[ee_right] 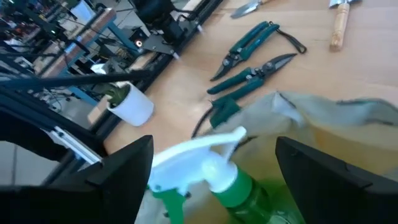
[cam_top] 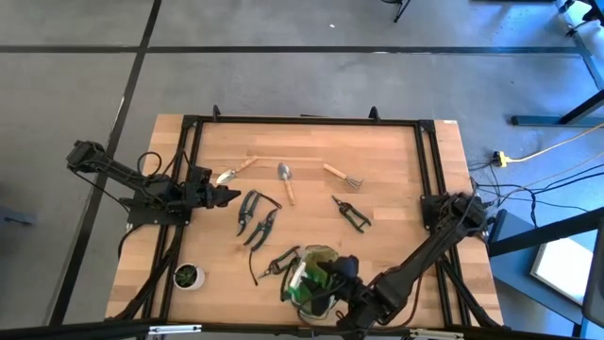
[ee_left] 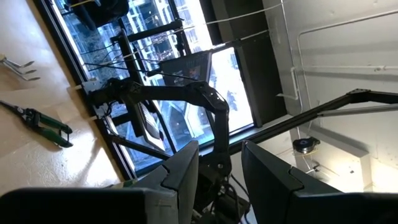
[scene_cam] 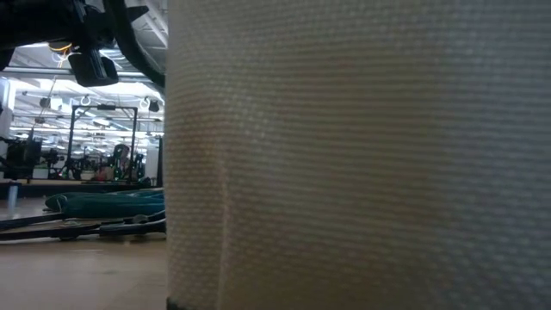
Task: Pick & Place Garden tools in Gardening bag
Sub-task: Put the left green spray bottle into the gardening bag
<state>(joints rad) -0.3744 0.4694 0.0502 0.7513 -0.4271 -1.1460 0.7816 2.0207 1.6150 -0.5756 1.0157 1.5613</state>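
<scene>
- Woven khaki bag [scene_cam: 362, 155] cloth filled most of the low view, hiding some of the tools.
- Inside the bag at the counter's [cam_top: 396, 170] near edge, the green spray bottle [ee_right: 214, 171] stood, white trigger pointing toward the potted plant [ee_right: 130, 102].
- Right end effector [ee_right: 211, 168] hung spread wide about the bottle's head, not touching it.
- Left end effector [ee_left: 221, 171], partly parted and empty, waited by the left rail.
- Only the high view showed the whole trowel [cam_top: 285, 179] lying lengthwise front-to-back.

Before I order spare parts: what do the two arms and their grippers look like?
Both arms are dark, slim and jointed, mounted on black frame rails at the table's sides. The left gripper and right gripper each have two broad, flat, dark fingers. Dark cables trail from the right arm's base.
</scene>
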